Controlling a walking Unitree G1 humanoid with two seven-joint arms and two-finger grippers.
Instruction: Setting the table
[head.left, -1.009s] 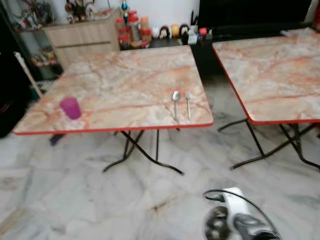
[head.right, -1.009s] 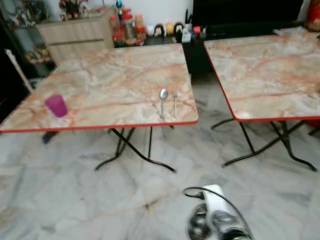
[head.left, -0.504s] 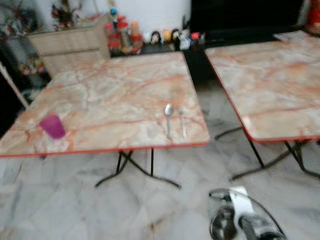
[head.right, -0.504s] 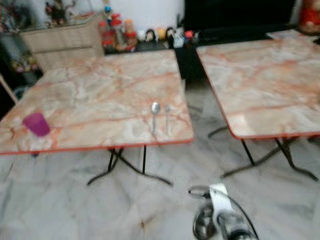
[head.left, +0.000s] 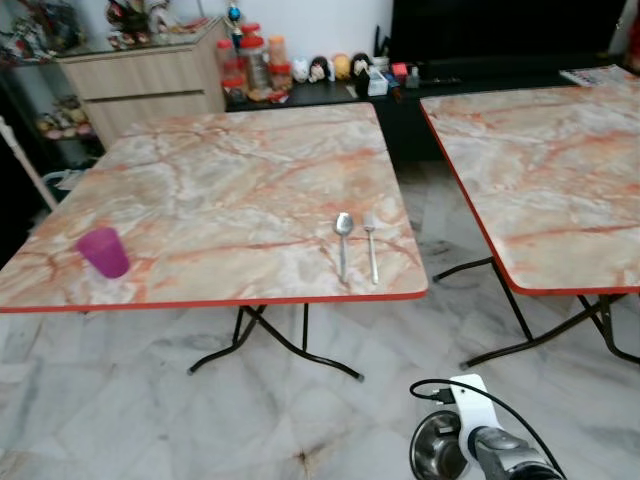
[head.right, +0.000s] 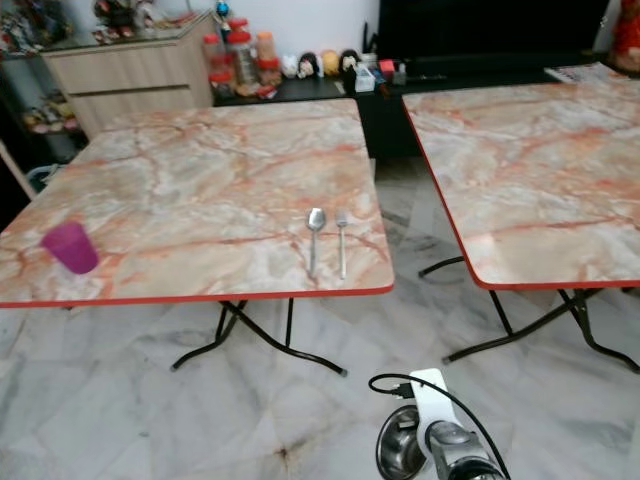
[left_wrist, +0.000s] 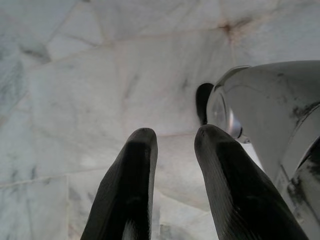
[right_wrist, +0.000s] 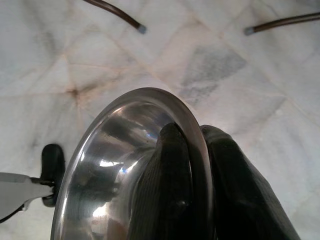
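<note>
Compared with a second ago, both tables sit lower and nearer in the head views, which means the camera has moved; the purple cup, spoon and fork keep their places on the tabletop.

Left eye view: a marble-patterned folding table (head.left: 230, 180) with a red edge stands ahead. A purple cup (head.left: 103, 251) sits near its front left corner. A spoon (head.left: 343, 240) and fork (head.left: 371, 248) lie side by side near the front right corner, close to the edge. A second table (head.left: 545, 170) stands to the right, with an open strip of floor between them. Low at the right, the right gripper (head.left: 470, 450) carries a steel bowl (head.left: 435, 452) over the floor.

Right eye view: the same scene, bowl well short of the table.

Left wrist view: the left gripper (left_wrist: 172, 145) hangs over floor tiles, its fingers a narrow gap apart, holding nothing.

Right wrist view: the right gripper's fingers (right_wrist: 172, 185) pinch the bowl's rim, one inside, one outside.

Judgement: the step is carrying the bowl to the table. Best to lift it above the red edge before reaching in, then set it on the bare top left of the spoon, clear of the cutlery. The table's legs splay outward underneath, so the feet should stay back.
</note>
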